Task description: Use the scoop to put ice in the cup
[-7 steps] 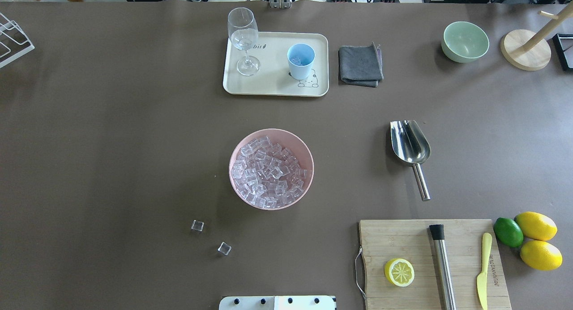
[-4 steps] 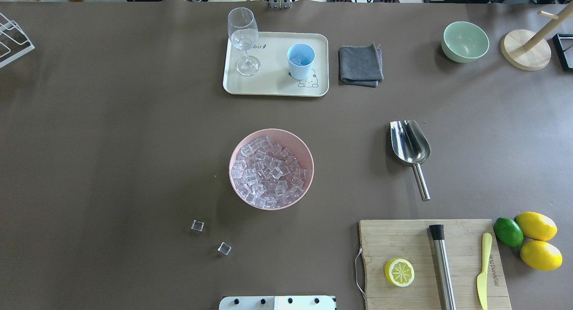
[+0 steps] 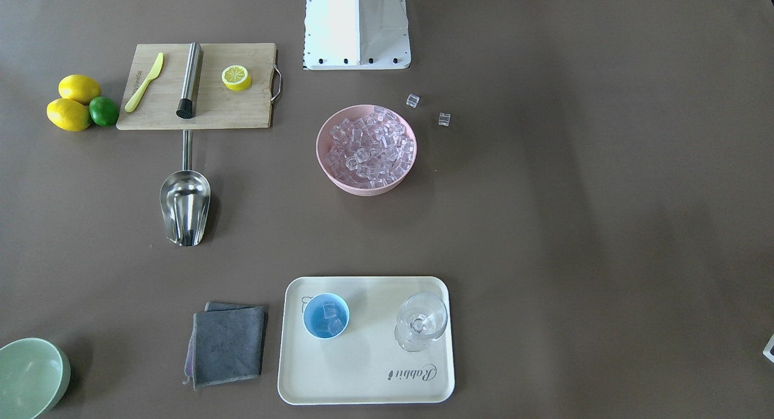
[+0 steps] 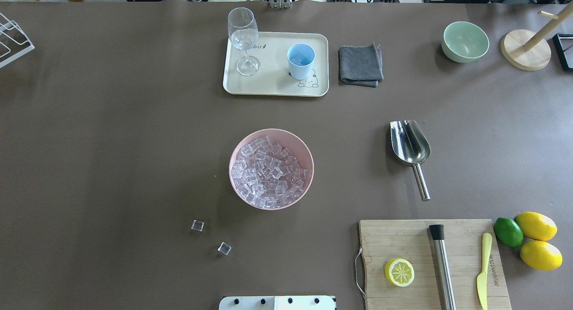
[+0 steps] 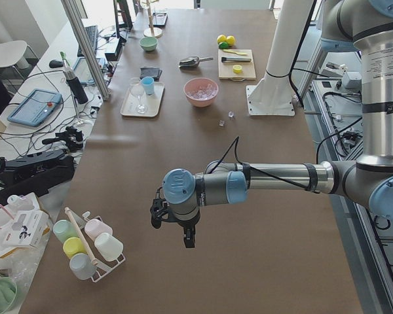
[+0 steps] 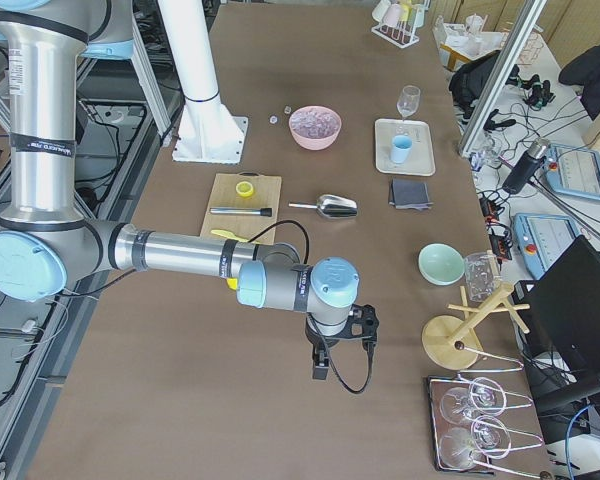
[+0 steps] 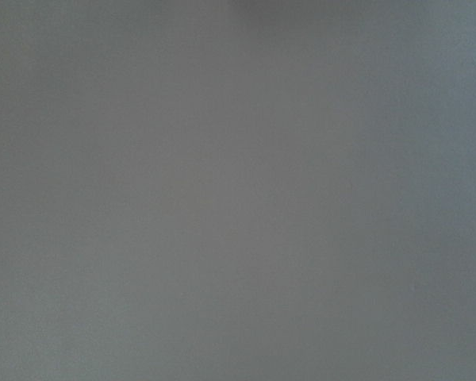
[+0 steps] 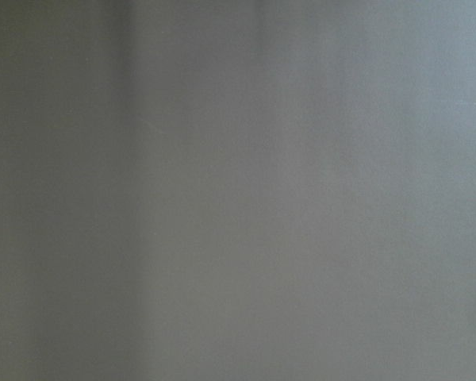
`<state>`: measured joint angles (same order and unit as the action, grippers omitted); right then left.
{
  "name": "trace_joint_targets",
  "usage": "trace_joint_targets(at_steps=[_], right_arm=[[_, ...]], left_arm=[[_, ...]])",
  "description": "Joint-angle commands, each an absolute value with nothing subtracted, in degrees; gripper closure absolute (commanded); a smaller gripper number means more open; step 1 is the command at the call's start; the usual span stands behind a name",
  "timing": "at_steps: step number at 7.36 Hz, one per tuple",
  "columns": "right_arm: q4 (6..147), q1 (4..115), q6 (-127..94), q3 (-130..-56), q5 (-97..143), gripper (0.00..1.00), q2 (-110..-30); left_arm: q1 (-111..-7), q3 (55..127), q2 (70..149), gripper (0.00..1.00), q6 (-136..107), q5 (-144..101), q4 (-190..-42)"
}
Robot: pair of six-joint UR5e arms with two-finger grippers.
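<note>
The left gripper point(image 5: 187, 237) hangs over bare surface point(image 4: 112, 144); whether its jaws are apart I cannot tell. Two loose cubes point(image 4: 197, 225) lie at the pink bowl's point(image 4: 297, 144) eight o'clock, with ice point(image 4: 268, 171) heaped inside. The cup point(image 4: 300, 59), seemingly holding a few cubes, stands on the tray point(image 4: 273, 77) near twelve o'clock. The scoop point(image 4: 410, 144) lies at three o'clock. The right gripper point(image 6: 321, 368) is equally unclear.

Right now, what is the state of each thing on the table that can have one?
Small light blue round cup: upright on the cream tray, a few clear ice cubes inside.
Shiny steel scoop: lying flat, empty, unheld.
Pink round bowl: full of ice cubes.
Clear stemmed glass: upright, empty.
Yellow lemon half: cut face up.
</note>
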<state>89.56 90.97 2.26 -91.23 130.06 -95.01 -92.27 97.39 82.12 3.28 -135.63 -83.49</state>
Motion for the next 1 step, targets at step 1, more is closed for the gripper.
trace_joint_targets(at_steps=[1], right_arm=[[89.56,90.97,2.28,-90.71,130.34,0.00,-94.75]], left_arm=[[-92.72,96.77,81.83,0.02,3.25,-135.53,-83.41]])
